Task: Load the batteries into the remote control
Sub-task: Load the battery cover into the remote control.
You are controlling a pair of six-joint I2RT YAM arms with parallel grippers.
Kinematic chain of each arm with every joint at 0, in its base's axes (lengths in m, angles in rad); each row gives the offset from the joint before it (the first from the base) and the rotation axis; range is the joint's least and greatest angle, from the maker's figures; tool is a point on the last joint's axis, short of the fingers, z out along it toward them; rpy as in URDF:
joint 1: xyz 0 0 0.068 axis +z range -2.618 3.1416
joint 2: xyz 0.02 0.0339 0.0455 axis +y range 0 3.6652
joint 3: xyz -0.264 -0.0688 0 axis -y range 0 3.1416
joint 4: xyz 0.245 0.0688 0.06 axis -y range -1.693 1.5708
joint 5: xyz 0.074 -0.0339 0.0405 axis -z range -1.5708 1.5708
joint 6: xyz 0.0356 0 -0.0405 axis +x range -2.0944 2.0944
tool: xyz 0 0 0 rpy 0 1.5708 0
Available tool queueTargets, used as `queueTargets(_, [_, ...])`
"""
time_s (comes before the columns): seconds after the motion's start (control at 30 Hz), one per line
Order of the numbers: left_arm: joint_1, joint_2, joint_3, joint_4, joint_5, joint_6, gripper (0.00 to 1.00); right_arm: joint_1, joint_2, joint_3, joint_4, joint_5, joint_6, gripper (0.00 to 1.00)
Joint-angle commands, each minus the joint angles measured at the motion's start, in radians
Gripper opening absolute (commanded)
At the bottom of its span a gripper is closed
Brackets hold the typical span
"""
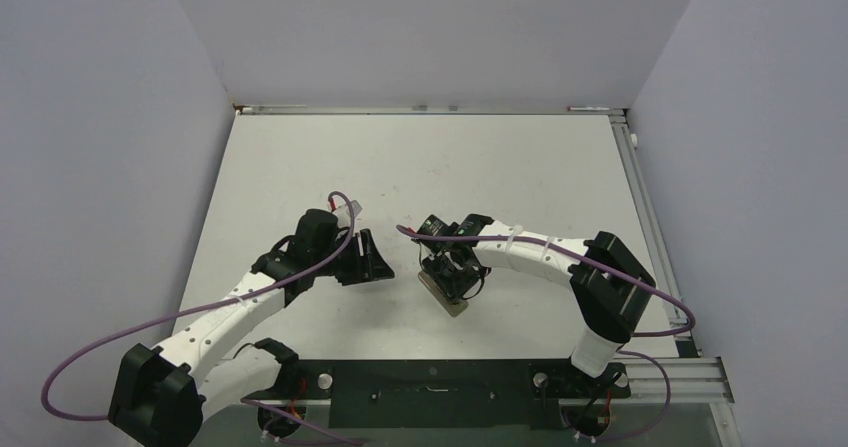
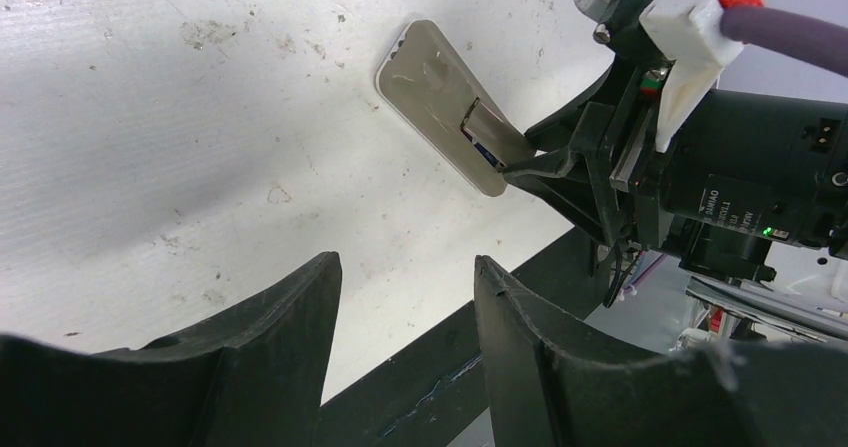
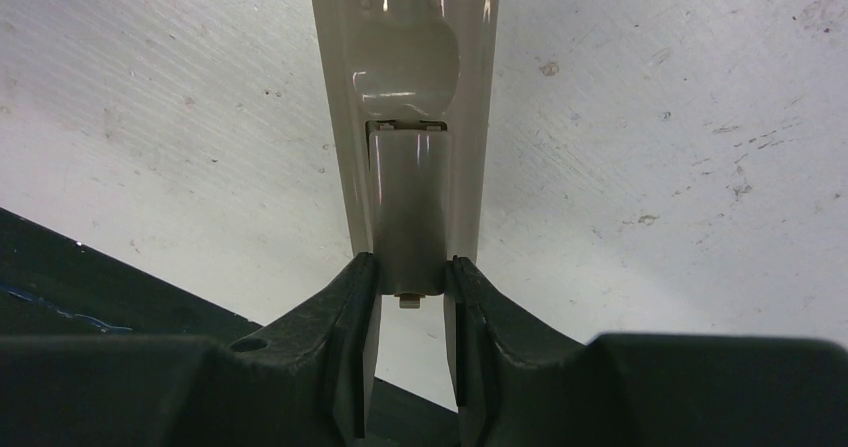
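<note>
Fingers (image 3: 352, 297) of the right gripper (image 3: 412, 289) pinch the cover (image 3: 408, 207), tilted up over the recess of the remote (image 2: 430, 77), which lies back-up on the table (image 2: 150, 127). Something blue, perhaps a battery (image 2: 484, 152), shows beneath the cover. Left gripper (image 2: 405, 272) hangs spread and empty nearby.
</note>
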Motion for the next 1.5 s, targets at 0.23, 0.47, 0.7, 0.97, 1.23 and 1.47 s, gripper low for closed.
queueTargets(0.23, [0.011,-0.025,0.037,-0.019,0.012,0.031,0.49,0.015,0.015,0.028,-0.011,0.021,0.022,0.09])
queueTargets(0.47, [0.013,-0.028,0.036,-0.018,0.013,0.031,0.49,0.019,0.027,0.033,-0.012,0.027,0.022,0.09])
queueTargets(0.7, [0.014,-0.031,0.03,-0.016,0.02,0.03,0.49,0.022,0.039,0.044,-0.017,0.038,0.019,0.09])
queueTargets(0.97, [0.014,-0.033,0.029,-0.018,0.023,0.031,0.49,0.022,0.054,0.061,-0.022,0.048,0.015,0.09])
queueTargets(1.23, [0.016,-0.033,0.03,-0.017,0.024,0.032,0.49,0.02,0.069,0.073,-0.022,0.049,0.011,0.09])
queueTargets(1.47, [0.017,-0.028,0.029,-0.015,0.032,0.033,0.49,0.02,0.077,0.071,-0.013,0.04,0.011,0.14])
